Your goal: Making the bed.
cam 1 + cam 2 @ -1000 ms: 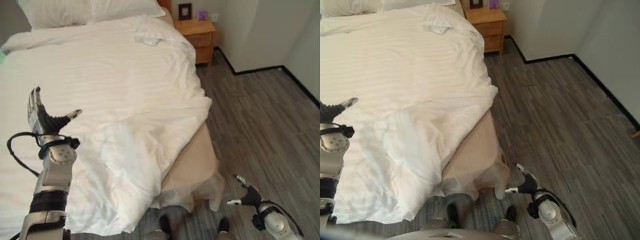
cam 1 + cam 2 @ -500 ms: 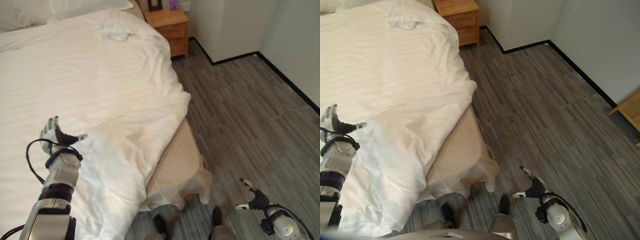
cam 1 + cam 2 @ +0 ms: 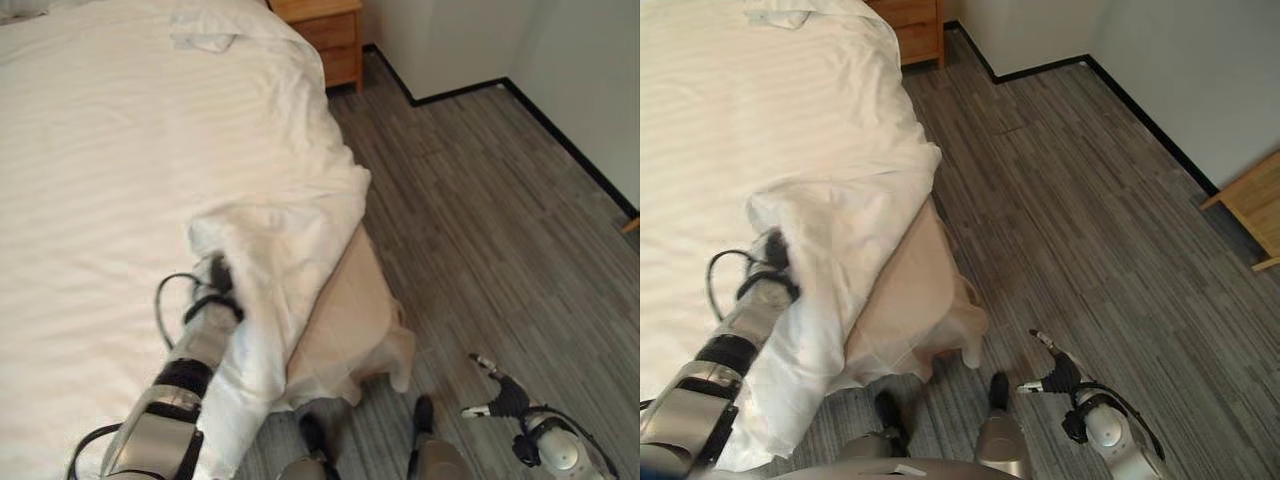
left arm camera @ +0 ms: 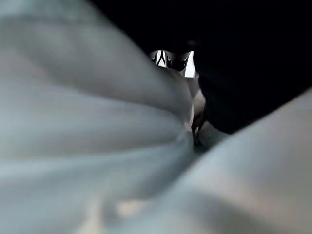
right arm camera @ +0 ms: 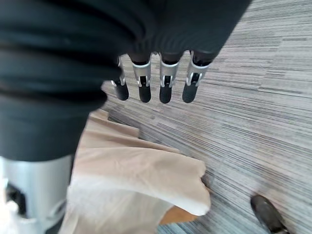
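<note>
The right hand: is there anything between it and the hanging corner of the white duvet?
Yes. The right hand hangs open over the grey floor, and the beige bed skirt corner juts out between it and the white duvet, where the left hand is buried.

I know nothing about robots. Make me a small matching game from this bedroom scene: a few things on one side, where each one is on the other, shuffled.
Things:
1. left hand
2. right hand
3. wooden nightstand
4. beige bed skirt

Places:
A. at the head end of the bed, by the wall
B. pushed in under a fold of the white duvet
C. hanging at the bed's foot corner
D. over the grey floor, fingers straight

Pairs: 1-B, 2-D, 3-A, 4-C
</note>
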Available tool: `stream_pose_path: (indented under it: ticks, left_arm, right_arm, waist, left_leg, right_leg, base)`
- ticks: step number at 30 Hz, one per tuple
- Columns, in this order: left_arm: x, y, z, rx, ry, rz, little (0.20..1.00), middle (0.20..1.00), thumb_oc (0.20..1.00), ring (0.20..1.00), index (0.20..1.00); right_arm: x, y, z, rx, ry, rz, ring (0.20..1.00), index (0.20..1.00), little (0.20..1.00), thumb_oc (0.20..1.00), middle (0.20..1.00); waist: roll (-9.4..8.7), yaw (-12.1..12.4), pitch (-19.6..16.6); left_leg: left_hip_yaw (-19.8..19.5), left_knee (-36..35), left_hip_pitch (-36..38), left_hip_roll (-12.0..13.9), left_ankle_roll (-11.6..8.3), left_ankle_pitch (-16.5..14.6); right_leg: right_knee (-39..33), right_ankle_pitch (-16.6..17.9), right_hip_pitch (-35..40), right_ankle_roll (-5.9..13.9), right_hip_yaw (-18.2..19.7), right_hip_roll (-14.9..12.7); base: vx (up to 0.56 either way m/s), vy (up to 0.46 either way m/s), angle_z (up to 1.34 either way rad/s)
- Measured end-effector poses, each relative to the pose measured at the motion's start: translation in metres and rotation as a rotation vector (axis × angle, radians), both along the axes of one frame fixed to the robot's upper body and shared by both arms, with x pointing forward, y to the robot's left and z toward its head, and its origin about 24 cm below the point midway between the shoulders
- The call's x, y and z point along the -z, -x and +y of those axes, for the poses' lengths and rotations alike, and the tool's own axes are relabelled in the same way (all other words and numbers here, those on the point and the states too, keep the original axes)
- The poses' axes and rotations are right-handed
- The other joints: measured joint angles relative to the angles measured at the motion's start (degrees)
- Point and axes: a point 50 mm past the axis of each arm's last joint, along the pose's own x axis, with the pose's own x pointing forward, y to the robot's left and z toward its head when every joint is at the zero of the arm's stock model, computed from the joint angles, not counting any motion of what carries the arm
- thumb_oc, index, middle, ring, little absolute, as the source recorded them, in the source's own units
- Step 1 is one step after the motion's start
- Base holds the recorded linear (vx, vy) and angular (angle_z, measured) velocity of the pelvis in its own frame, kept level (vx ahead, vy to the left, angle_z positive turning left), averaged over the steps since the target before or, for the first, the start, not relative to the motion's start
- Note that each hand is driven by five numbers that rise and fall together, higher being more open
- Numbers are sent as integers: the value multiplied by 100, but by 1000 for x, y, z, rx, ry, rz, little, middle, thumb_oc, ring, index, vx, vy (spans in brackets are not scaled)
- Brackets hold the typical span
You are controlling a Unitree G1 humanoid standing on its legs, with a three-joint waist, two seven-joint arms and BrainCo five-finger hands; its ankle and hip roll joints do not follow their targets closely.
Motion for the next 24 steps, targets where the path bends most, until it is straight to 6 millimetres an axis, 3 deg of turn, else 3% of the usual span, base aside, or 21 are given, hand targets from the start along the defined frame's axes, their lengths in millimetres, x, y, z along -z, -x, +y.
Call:
stream_pose_path:
  ticks: [2,5,8,10,11,12,14,19,22,24]
  left_arm:
    - [0,6,-38,139,92,-24,200,200,200,200,200]
    - [6,27,-80,315,206,-10,200,200,200,200,200]
    - [15,40,-105,431,279,41,200,200,200,200,200]
    - [25,51,-119,518,344,121,200,200,200,200,200]
    - [29,56,-128,553,378,153,799,799,799,799,799]
    - [35,63,-139,597,419,197,1000,1000,1000,1000,1000]
    - [46,78,-162,701,470,289,1000,1000,1000,1000,1000]
    - [80,100,-196,807,524,513,1000,1000,1000,1000,1000]
    - [93,114,-214,849,603,629,1000,1000,1000,1000,1000]
    - [90,123,-240,901,702,684,1000,1000,1000,1000,1000]
  right_arm:
    - [0,-10,6,1,-10,-15,1000,1000,1000,1000,1000]
    - [4,-15,12,-7,-8,-5,1000,1000,1000,1000,1000]
    - [10,-25,14,-29,30,16,1000,1000,1000,1000,1000]
    - [26,-27,14,-20,62,85,1000,1000,1000,1000,1000]
    - [33,-25,13,-21,84,115,1000,1000,1000,1000,1000]
    - [45,-16,9,5,104,177,1000,1000,1000,1000,1000]
    - [60,1,4,29,130,265,1000,1000,1000,1000,1000]
    - [90,41,-12,151,168,457,1000,1000,1000,1000,1000]
    - [95,49,-24,257,157,500,1000,1000,1000,1000,1000]
    - [97,60,-42,382,168,549,1000,1000,1000,1000,1000]
  waist:
    - [41,9,27]
    - [153,62,58]
    - [339,182,53]
    - [424,236,33]
    - [453,238,32]
    - [479,237,31]
    - [536,219,31]
    - [705,37,-28]
    - [804,-103,20]
    - [1004,-250,100]
  left_leg:
    - [-28,0,88,15,-1,0]
    - [-140,-1,340,48,-17,-15]
    - [-209,-1,405,100,-32,-29]
    - [-212,-1,524,133,-37,-23]
    - [-245,2,573,148,-37,-22]
    - [-283,0,657,161,-41,-25]
    - [-294,0,739,196,-43,-25]
    - [-159,2,907,300,-88,-21]
    - [-80,1,975,369,-135,-21]
    - [-75,4,962,388,-199,31]
  right_leg:
    - [0,-13,117,3,-13,17]
    - [-3,-112,440,15,-102,44]
    - [-2,-184,565,22,-177,58]
    - [-3,-184,683,-14,-176,128]
    - [0,-197,741,-29,-206,139]
    - [-3,-258,854,-4,-249,150]
    - [-5,-284,948,-17,-277,173]
    - [-19,-325,1006,-73,-125,263]
    - [-27,-328,996,-89,-10,334]
    - [-8,-324,971,-97,-4,360]
  base:
    - [24,-146,3]
    - [-18,-146,16]
    - [-17,-154,15]
    - [-41,-179,2]
    - [-72,-244,11]
    - [-36,-158,14]
    - [-27,-122,6]
    - [-49,-128,-14]
    - [-111,-52,-26]
    - [-186,-74,-2]
